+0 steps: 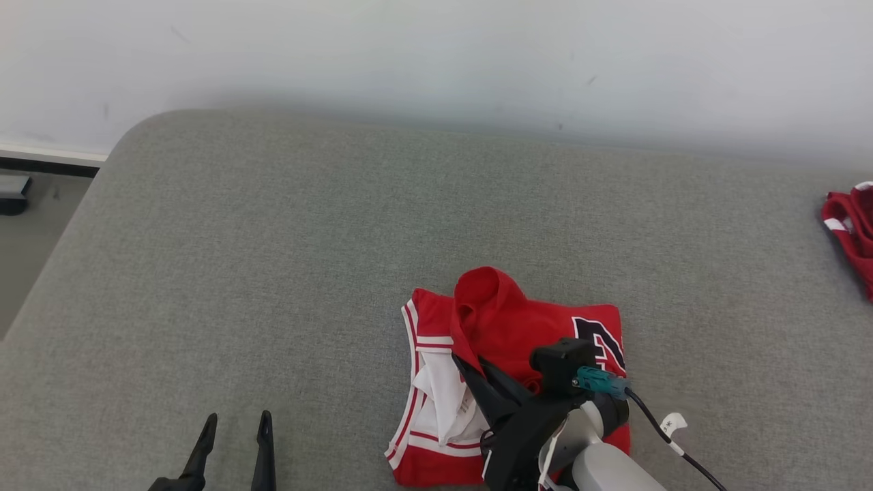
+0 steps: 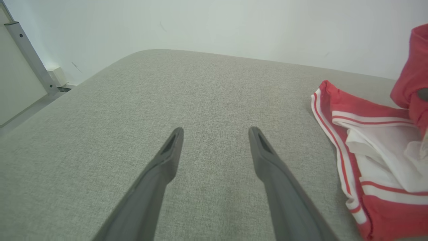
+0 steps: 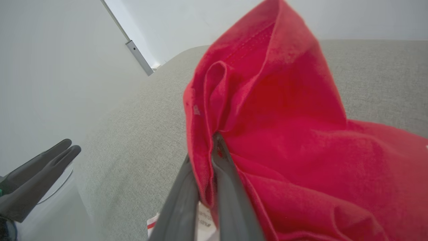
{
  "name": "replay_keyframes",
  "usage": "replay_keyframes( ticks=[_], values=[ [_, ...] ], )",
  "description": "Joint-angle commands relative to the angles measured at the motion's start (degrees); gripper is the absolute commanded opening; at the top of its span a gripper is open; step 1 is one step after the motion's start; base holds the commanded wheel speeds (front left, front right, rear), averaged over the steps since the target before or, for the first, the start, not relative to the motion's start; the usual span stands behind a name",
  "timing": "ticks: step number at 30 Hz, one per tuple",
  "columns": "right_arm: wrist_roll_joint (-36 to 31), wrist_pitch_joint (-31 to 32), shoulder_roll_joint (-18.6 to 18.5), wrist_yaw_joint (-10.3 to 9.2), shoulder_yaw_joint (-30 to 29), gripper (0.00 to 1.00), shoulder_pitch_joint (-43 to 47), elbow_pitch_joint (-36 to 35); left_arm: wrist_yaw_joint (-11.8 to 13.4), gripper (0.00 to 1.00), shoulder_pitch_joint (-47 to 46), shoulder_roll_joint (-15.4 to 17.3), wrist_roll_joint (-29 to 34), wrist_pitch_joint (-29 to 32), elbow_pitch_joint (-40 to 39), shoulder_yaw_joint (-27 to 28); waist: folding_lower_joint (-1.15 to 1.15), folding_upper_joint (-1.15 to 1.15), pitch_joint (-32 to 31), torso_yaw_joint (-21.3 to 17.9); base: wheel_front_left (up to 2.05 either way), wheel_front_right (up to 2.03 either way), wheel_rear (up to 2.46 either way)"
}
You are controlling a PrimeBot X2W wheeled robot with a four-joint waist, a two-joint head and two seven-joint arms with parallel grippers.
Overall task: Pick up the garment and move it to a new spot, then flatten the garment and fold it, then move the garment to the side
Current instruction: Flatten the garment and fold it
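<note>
The garment (image 1: 518, 320) is a red jersey with white trim and a dark number, lying bunched on the grey padded surface (image 1: 273, 239) at the lower middle of the head view. My right gripper (image 1: 460, 360) is shut on a raised fold of its red cloth, which stands up in a peak above the rest. The right wrist view shows the garment (image 3: 284, 117) pinched between the two fingers of my right gripper (image 3: 209, 150). My left gripper (image 1: 237, 417) stands open over bare surface to the garment's left, apart from it. In its own view my left gripper (image 2: 216, 130) holds nothing, with the garment (image 2: 378, 150) at the right.
A second red and white cloth (image 1: 852, 225) lies at the surface's far right edge. A pale wall runs behind. The surface's rounded left corner drops to the floor (image 1: 27, 225). A metal bar (image 2: 30, 57) stands at the far left.
</note>
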Motion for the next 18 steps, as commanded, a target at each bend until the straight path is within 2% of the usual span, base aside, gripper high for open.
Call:
replay_keyframes(
  ticks=[1, 3, 4, 5, 10, 13, 18],
  values=[
    [1.02, -1.37, 0.21, 0.01, 0.78, 0.0, -1.02, 1.44, 0.13, 1.0, -0.5, -0.08, -0.31, -0.12, 0.13, -0.15, 0.0, 0.0, 0.15, 0.28, 0.0, 0.0, 0.0],
    [1.01, -3.39, 0.24, 0.01, 2.4, 0.0, -2.36, 3.71, 0.38, 1.0, -0.6, -0.08, -0.35, -0.12, 0.14, -0.14, 0.0, 0.0, 0.16, 0.27, 0.0, 0.0, 0.0],
    [0.87, -4.36, 0.23, 0.01, 3.1, 0.44, -2.86, 4.79, 0.44, 1.0, -0.62, -0.08, -0.41, -0.12, 0.15, -0.19, 0.0, 0.0, 0.16, 0.28, 0.0, 0.0, 0.0],
    [1.21, -5.14, 0.22, 0.01, 3.73, 1.0, -3.06, 5.79, 0.51, 1.0, -0.56, -0.07, -0.47, -0.12, 0.17, -0.16, 0.0, 0.0, 0.09, 0.27, 0.0, 0.0, 0.0],
    [3.32, -8.45, 0.23, 0.01, 5.44, 1.0, -4.67, 7.24, 0.76, 1.0, -0.25, -0.07, -0.65, -0.12, -0.18, 0.29, 0.0, 0.0, 0.06, -0.32, 0.0, 0.0, 0.0],
    [2.37, -11.75, 0.22, 0.01, 5.31, 1.0, -5.72, 6.99, 1.08, 1.0, 0.21, -0.08, -0.55, -0.12, -0.48, 0.56, 0.0, 0.0, -0.03, -1.11, 0.0, 0.0, 0.0],
    [-0.35, -14.92, -0.87, 0.01, 0.34, 1.0, -6.27, 4.13, 1.2, 1.0, 0.87, -0.07, -0.31, -0.12, -0.9, 1.07, 0.0, 0.0, -0.3, -2.44, 0.0, 0.0, 0.0]
  ],
)
